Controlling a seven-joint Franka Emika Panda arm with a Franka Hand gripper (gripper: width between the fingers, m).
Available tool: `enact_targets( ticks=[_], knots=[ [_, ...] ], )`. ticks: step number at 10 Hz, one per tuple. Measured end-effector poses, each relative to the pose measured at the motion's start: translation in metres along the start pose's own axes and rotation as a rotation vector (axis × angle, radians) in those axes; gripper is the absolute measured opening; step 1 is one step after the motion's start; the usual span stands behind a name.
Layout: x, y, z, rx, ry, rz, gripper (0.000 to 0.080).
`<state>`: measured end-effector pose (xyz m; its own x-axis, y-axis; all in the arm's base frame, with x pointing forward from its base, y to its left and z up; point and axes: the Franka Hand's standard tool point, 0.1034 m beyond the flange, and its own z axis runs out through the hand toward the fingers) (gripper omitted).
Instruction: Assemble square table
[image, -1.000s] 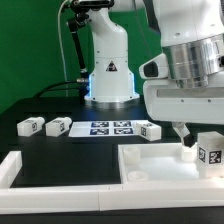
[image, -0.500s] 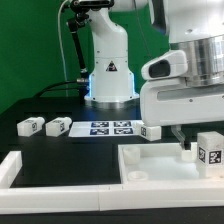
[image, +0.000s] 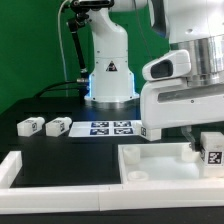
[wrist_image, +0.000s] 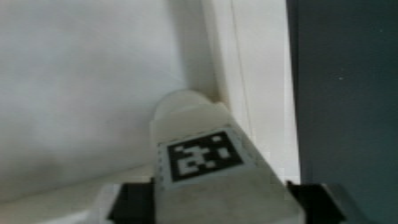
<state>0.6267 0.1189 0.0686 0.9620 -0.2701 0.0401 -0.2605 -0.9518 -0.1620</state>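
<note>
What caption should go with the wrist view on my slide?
Tagged white leg held in the gripper, beside the raised rim of the square table top.

You cannot tell whether the tool grips the leg: its fingers are cut off at the wrist view's edge, blurred. In the exterior view a finger shows below the arm, which hides maybe half a second leg.

Backdrop behind scene: dark green, plain, matt, fills upper part of exterior view's left. Table: black, flat, dull surface, runs back toward backdrop. Light: even, no hard shadows on table. Wrist view: table shows only as a plain dark band.
</note>
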Motion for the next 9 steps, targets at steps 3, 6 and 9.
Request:
enact_targets(
  ticks=[3, 6, 9],
  knots=[
    [0.0002, 0.0005, 0.0, 0.004, -0.001, 0.219, 0.0294],
    [-0.0018, 0.0006, 0.0, 0.025, -0.037, 0.666, 0.0294],
    [-0.0003, -0.0011, 0.001, 0.088, -0.1, 1.108, 0.0293]
  ],
)
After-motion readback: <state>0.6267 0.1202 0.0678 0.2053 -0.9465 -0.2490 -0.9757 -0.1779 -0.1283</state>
